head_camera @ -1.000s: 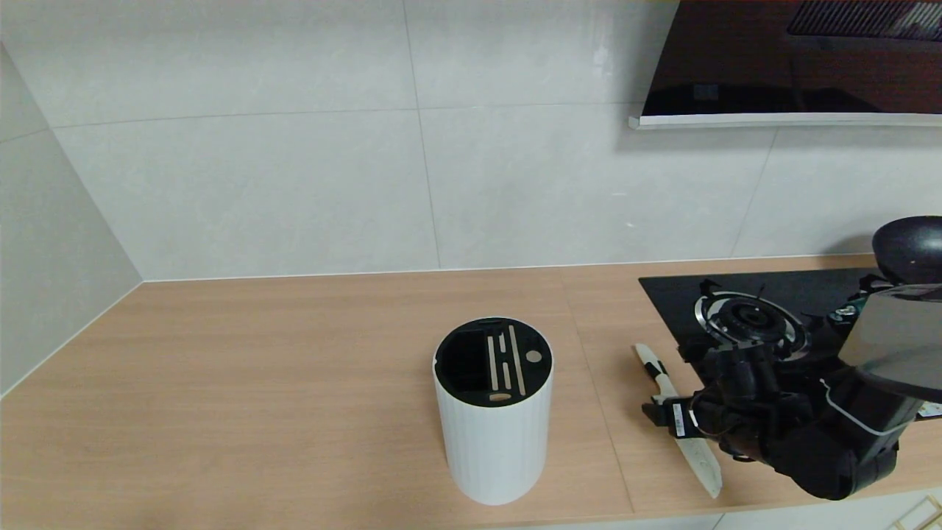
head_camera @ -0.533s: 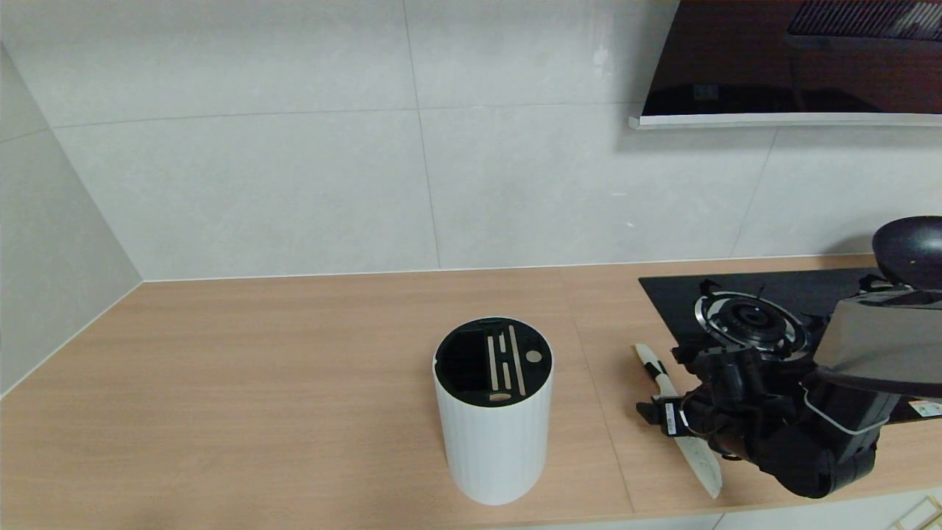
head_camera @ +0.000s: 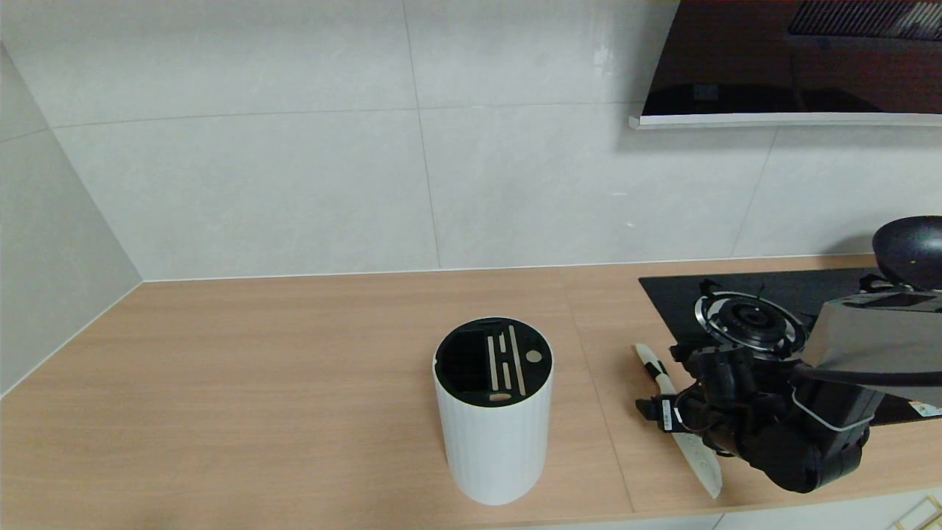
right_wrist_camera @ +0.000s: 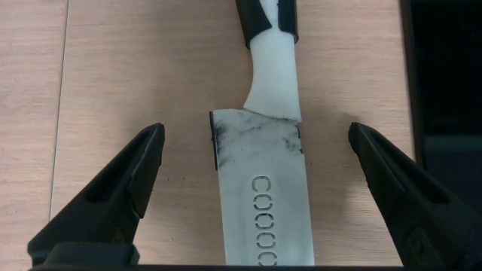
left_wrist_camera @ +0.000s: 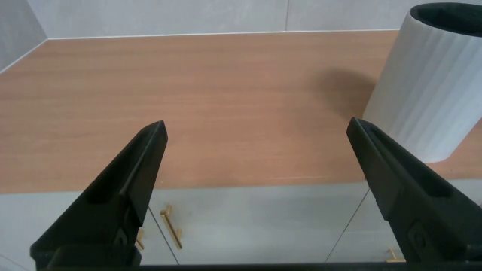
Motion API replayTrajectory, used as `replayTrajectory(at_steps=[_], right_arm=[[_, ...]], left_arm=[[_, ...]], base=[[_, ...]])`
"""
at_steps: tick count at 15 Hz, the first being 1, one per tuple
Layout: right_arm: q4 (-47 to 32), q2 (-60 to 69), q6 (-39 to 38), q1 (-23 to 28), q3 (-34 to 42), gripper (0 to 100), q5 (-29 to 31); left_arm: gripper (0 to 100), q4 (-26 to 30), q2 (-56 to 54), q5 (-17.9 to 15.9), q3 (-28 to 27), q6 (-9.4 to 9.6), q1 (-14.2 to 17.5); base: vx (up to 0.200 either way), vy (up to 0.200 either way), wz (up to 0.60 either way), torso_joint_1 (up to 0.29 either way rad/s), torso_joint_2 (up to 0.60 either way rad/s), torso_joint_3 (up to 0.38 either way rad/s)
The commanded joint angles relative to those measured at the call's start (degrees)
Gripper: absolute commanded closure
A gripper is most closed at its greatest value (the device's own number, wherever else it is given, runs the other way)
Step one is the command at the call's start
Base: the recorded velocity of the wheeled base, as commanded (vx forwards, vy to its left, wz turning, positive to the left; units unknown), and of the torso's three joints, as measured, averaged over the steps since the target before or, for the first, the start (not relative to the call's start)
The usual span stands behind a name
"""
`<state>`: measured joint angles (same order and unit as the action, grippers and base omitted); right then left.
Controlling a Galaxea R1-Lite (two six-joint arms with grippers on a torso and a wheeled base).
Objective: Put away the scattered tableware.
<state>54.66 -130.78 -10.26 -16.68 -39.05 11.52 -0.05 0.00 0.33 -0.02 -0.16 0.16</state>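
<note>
R arm has slid a bit toward the white knife holder (head_camera: 493,434) vs 1 s ago, so the right gripper (right_wrist_camera: 256,143) sits over the knife (head_camera: 688,449), jaws wide, one finger each side of the blade by the handle, not touching it. The knife lies flat on the counter (head_camera: 257,383) to the holder's right, btwn holder & stove (head_camera: 743,320), handle end toward the wall. Away from the holder, the left gripper (left_wrist_camera: 256,124) is held back in front of the counter, jaws spread wide.
</note>
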Motion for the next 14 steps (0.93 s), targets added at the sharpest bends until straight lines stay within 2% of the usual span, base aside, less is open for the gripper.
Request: replayTrajectory(at_steps=[1,5,6,14], right_arm=[[0.0,-0.1,0.0,0.0,-0.1,0,0.1],[0.0,-0.7,0.0,0.0,-0.2,0,0.1],[0.0,-0.8,0.0,0.0,-0.2,100,0.1],[0.0,-0.8,0.0,-0.1,0.3,100,0.2]], left_arm=[[0,0.0,0.0,0.0,0.0,-0.02,0.0],[0,0.0,0.0,0.0,0.0,-0.02,0.0],[0,0.0,0.0,0.0,0.0,-0.02,0.0],[0,0.0,0.0,0.0,0.0,-0.02,0.0]], base=[[0.0,0.0,0.0,0.0,0.0,0.0],[0.0,0.0,0.0,0.0,0.0,0.0],[0.0,0.0,0.0,0.0,0.0,0.0],[0.0,0.0,0.0,0.0,0.0,0.0]])
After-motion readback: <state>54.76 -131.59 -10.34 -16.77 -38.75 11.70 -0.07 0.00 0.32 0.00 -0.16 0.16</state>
